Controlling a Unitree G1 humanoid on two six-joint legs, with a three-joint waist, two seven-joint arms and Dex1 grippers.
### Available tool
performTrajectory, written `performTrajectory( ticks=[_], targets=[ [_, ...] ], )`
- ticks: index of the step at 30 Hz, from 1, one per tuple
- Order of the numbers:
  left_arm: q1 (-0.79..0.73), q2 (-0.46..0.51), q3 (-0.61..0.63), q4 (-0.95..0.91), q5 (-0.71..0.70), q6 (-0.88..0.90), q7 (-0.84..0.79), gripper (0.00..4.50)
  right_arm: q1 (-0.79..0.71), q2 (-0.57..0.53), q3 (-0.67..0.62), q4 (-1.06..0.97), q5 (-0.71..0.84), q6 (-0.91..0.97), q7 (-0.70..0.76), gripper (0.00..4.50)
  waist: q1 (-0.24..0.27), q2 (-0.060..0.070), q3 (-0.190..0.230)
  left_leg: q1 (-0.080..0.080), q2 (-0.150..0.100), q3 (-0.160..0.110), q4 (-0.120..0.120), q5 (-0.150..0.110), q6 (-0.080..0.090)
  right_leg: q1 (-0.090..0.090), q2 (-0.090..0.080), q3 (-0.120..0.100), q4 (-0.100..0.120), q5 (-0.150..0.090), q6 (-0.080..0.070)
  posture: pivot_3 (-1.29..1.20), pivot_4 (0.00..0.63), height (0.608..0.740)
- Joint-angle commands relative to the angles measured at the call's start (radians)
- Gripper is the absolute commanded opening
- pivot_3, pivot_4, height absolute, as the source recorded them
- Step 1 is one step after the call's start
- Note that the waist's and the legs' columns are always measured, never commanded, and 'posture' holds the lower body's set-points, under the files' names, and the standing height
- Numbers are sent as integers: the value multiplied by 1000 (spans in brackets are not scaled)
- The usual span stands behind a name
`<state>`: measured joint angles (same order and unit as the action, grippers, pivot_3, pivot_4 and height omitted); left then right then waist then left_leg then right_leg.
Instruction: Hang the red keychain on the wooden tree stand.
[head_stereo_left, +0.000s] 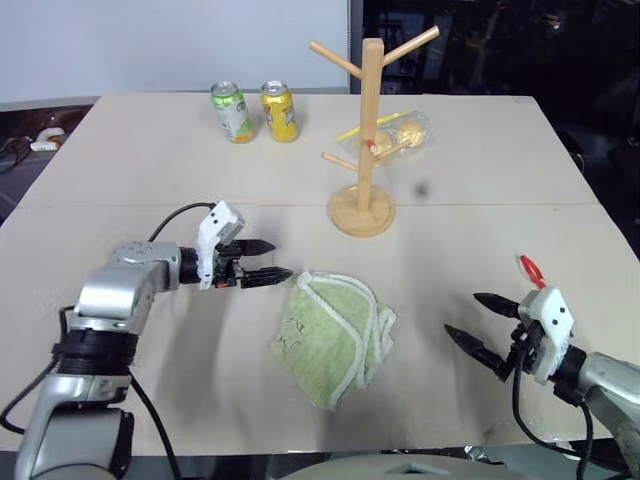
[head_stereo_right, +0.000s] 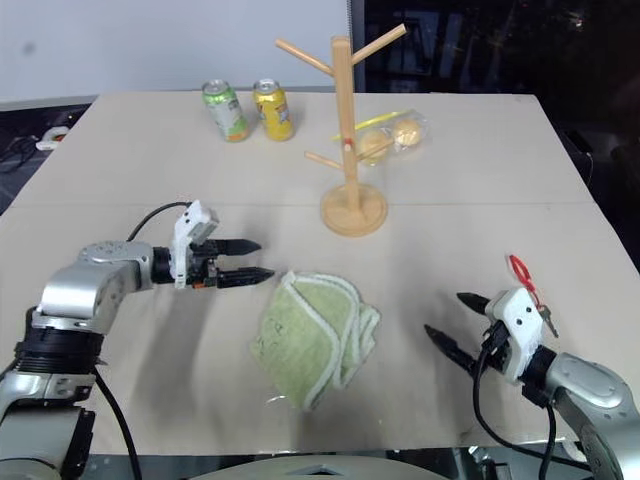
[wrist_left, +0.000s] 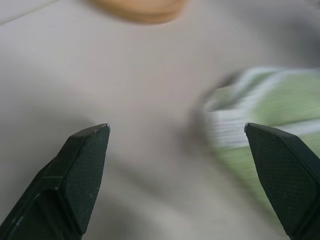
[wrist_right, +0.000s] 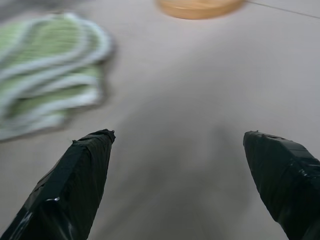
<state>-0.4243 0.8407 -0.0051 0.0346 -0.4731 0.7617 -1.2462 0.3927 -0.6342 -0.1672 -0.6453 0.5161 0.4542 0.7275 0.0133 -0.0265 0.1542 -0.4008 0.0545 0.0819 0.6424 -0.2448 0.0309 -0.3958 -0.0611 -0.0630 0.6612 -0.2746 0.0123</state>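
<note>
While both arms hover over the beige counter (head_stereo_left: 150, 160):
Left end effector (head_stereo_left: 268, 261): released, empty.
Right end effector (head_stereo_left: 478, 320): released, empty.
Small red loop keychain (head_stereo_right: 521, 270): on counter beside right end effector.
Light-wood tree stand (head_stereo_left: 366, 140): upright, well apart.

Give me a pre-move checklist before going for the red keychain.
1. Red keychain located: ok, on the table just beyond the right gripper, not held.
2. Right gripper open and empty: ok.
3. Left gripper open and empty: ok, beside the green cloth.
4. Right gripper aimed at the keychain: not ok, it points toward the cloth, with the keychain behind its wrist.
5. Wooden tree stand upright with free pegs: ok, the upper pegs are bare.
6. Small red bit on the stand's post near a lower peg: cannot tell what it is.
</note>
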Motion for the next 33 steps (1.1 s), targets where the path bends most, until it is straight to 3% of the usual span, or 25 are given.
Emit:
performTrajectory(
  ticks=[1, 6, 12, 18, 22, 26, 27, 30, 33],
  targets=[
    [17, 39, -44, -107, -39, 29, -75, 4500, 31, -29, 16, -66, 20, -2, 41, 4452, 0, 0, 0, 0, 0, 0, 0, 0, 0, 0, 0, 0, 0, 0, 0, 0, 150, 740],
    [46, 53, -152, -134, 48, -133, -140, 4500, 40, -42, 48, -66, -25, -34, 45, 4452, 1, 0, 0, 0, 0, 0, 1, 0, 0, 0, 0, 1, 0, 0, 0, 0, 150, 740],
    [42, -2, -287, -62, 194, -384, -174, 4500, 23, -25, 53, -31, -66, -57, 19, 4452, 3, 0, 1, 0, 1, 0, 5, 0, 0, 0, 2, 1, 1, 0, 0, 0, 150, 740],
    [67, -85, -298, -23, 259, -552, -128, 4500, 44, -27, 47, -75, -63, -48, 7, 4452, 12, 1, 0, -1, 1, 0, 7, -1, 1, 1, 1, 1, 1, 0, 0, 0, 150, 740],
    [78, -94, -290, -9, 262, -597, -142, 3319, 59, -35, 37, -98, -56, -52, 13, 4500, 12, 1, 0, -1, 1, 0, 7, -1, 2, 1, 1, 1, 1, 0, 0, 0, 150, 740],
    [67, -92, -270, 7, 251, -590, -142, 1744, 47, -46, 23, -108, -45, -70, 35, 4500, 11, 1, 0, -1, 1, -1, 8, -1, 2, 1, 1, 0, 2, 1, 1, 0, 150, 740],
    [64, -90, -262, 12, 247, -585, -140, 1109, 40, -49, 17, -111, -35, -72, 42, 4500, 11, 1, 0, -1, 1, -1, 8, -1, 2, 1, 1, 0, 2, 1, 1, 0, 150, 740],
    [54, -87, -237, 28, 232, -564, -128, 41, 7, -57, 11, -129, -5, -77, 66, 4500, 9, 1, 0, -1, 1, -1, 9, -1, 2, 2, 2, 0, 2, 1, 2, 0, 150, 740],
    [45, -94, -203, 40, 213, -525, -91, 41, -39, -57, 11, -144, 31, -84, 83, 4500, 4, 1, 0, -1, 2, -2, 9, -1, 2, 2, 4, 1, 2, 1, 2, 0, 150, 740]
  ],
)
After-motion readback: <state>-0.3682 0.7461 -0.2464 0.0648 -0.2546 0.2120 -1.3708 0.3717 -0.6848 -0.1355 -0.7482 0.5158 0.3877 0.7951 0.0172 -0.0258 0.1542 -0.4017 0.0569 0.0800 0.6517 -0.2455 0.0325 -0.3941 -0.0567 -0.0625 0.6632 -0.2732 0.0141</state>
